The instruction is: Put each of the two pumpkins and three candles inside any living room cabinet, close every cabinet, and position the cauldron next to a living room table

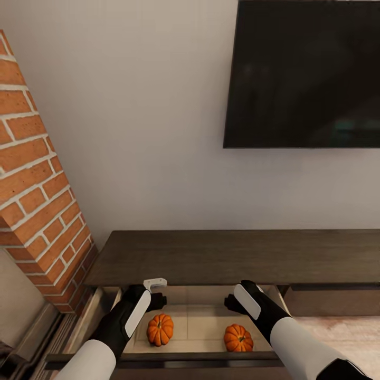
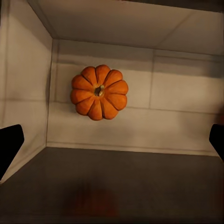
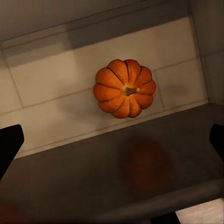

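- Head view: the left gripper (image 1: 156, 293) hangs over the back left part of the open drawer (image 1: 198, 311) of the cabinet (image 1: 232, 256). Its fingers stand apart with nothing between them, and a small white part juts out just above them.
- The left wrist view shows the two dark fingertips (image 2: 10, 144) wide apart at the picture's sides, with the left pumpkin (image 2: 99, 92) lying free on the pale drawer floor below, stem up, near the drawer's left wall (image 2: 23, 84).
- The right gripper (image 1: 232, 302) hangs over the right part of the same drawer, its jaws likewise spread and empty; the right wrist view shows its dark fingertips (image 3: 9, 144) far apart.
- The right pumpkin (image 3: 124, 87) sits below it, stem up, close to the drawer's front edge and toward its right front corner.
- In the head view the left pumpkin (image 1: 160, 329) and the right pumpkin (image 1: 238, 338) lie well apart on the drawer floor. Both are round, so neither has a clear long axis.
- The dark front panel of the drawer (image 1: 169, 361) runs across just before both pumpkins.
- Around: the cabinet's flat dark-brown top is bare; a brick column (image 1: 37, 179) stands at its left end, and a black screen (image 1: 306, 74) hangs on the pale wall (image 1: 153, 121) above its right part.
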